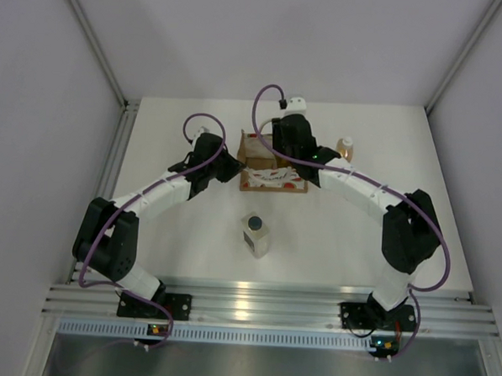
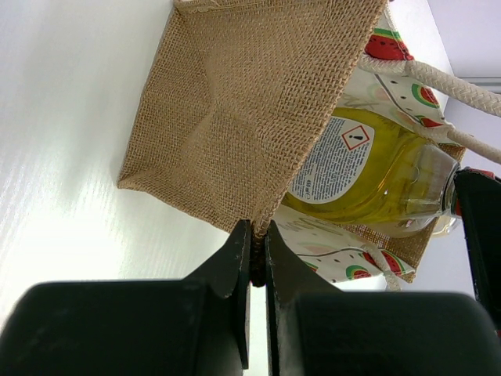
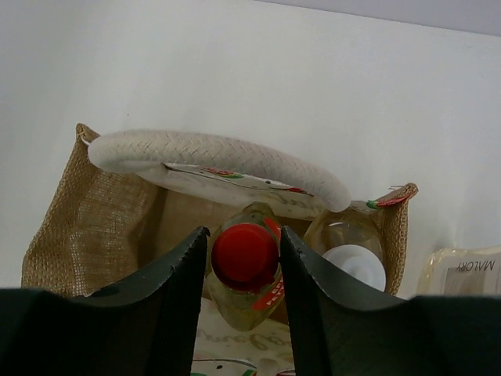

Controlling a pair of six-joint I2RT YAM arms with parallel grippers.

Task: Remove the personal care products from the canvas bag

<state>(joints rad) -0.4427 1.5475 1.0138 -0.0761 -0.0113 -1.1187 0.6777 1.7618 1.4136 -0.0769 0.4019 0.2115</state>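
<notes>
The canvas bag (image 1: 272,179) lies on the table between my arms, its tan weave (image 2: 235,102) filling the left wrist view. My left gripper (image 2: 258,229) is shut on the bag's burlap edge (image 1: 233,167). My right gripper (image 3: 244,235) hangs over the bag's mouth, open, its fingers on either side of the red cap (image 3: 245,254) of a yellow-amber bottle (image 2: 368,172) inside the bag. A white-capped bottle (image 3: 354,266) stands beside it in the bag. The squarish pale bottle with a dark cap (image 1: 255,234) lies on the table in front of the bag. A slim amber bottle (image 1: 346,147) stands to the bag's right.
The bag's whitish rope handle (image 3: 219,164) arches just beyond my right fingers. White walls close the table at the back and both sides. An aluminium rail (image 1: 262,306) runs along the near edge by the arm bases.
</notes>
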